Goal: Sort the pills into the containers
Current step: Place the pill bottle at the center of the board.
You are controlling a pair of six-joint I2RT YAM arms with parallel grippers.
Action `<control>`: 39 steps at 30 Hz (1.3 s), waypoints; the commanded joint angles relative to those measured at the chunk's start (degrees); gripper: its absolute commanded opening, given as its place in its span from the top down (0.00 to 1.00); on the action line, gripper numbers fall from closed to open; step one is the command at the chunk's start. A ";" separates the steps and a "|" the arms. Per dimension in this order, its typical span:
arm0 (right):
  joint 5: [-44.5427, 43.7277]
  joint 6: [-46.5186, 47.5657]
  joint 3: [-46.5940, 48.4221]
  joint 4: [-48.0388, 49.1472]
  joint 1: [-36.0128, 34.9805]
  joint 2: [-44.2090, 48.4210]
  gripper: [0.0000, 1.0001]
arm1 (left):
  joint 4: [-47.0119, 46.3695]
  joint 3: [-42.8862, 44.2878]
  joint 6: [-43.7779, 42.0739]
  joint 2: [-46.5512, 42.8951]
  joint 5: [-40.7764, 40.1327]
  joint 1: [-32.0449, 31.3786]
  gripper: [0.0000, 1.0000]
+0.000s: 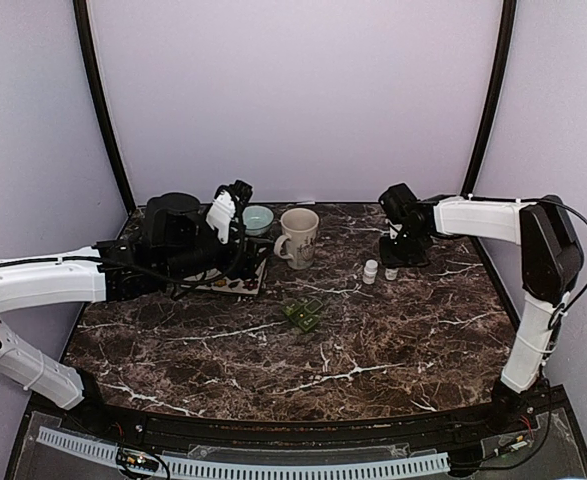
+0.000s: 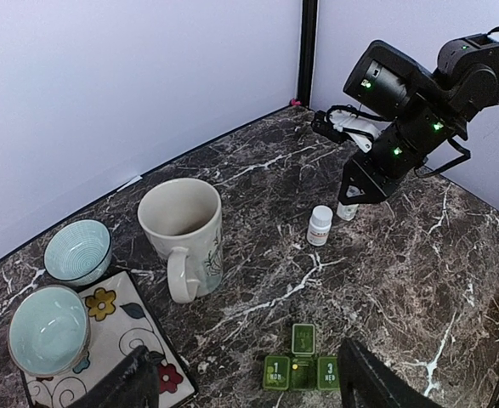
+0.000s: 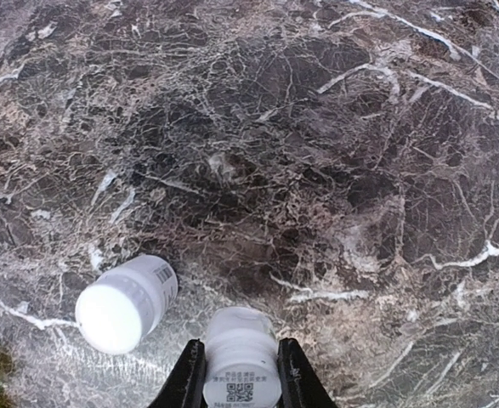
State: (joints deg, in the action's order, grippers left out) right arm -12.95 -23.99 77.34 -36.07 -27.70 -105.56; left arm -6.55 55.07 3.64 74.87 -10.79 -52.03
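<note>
The right gripper [image 3: 240, 382] is clamped on a small white pill bottle [image 3: 239, 340], one finger on each flank. The bottle's long axis runs straight up into the palm, so it stands upright at the marble tabletop [image 1: 373, 340]. Whether it rests on the stone or sits just above it I cannot tell.

A second pill bottle [image 3: 126, 303] stands just beside the held one, on the hand's left, apart from it but close enough to be clipped by a sideways swing.

The green pill organiser [image 2: 300, 365] lies well away to this hand's left and back toward the robot. It is about as far from the left gripper [image 2: 245, 365], whose fingers stand wide apart with nothing between them. In the left wrist view it sits low between those fingers, its row of compartments running across them.

The move likely turns on setting the bottle down beside the other and letting go (both bottles look capped).

The dark, smooth slab is bare between bottle and organiser. The mug [image 2: 185, 234] and the flowered tray [image 2: 130, 319] with its bowl stand beyond the organiser, farther left.
</note>
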 commanded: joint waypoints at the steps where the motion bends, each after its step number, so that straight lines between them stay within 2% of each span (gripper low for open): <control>1: -0.51 0.61 -0.54 3.69 0.87 -1.92 1.00 | -0.42 -0.36 0.27 0.13 0.58 -0.35 0.25; 11: -0.29 0.39 -1.22 5.97 1.51 -4.02 0.97 | -0.66 -0.34 -0.11 0.78 0.55 -0.27 0.25; 26: 0.16 0.37 -1.40 6.10 1.60 -4.60 0.73 | -1.45 -0.18 -0.65 1.68 0.98 0.09 0.25; 39: 0.28 0.34 -0.73 5.28 1.60 -4.09 0.62 | -1.76 -0.17 -0.83 1.77 1.46 0.69 0.24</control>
State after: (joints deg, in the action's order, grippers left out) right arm -12.49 -23.81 76.47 -31.24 -26.59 -109.62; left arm -6.81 55.07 3.40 76.86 -9.98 -51.90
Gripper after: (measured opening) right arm 0.375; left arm 0.757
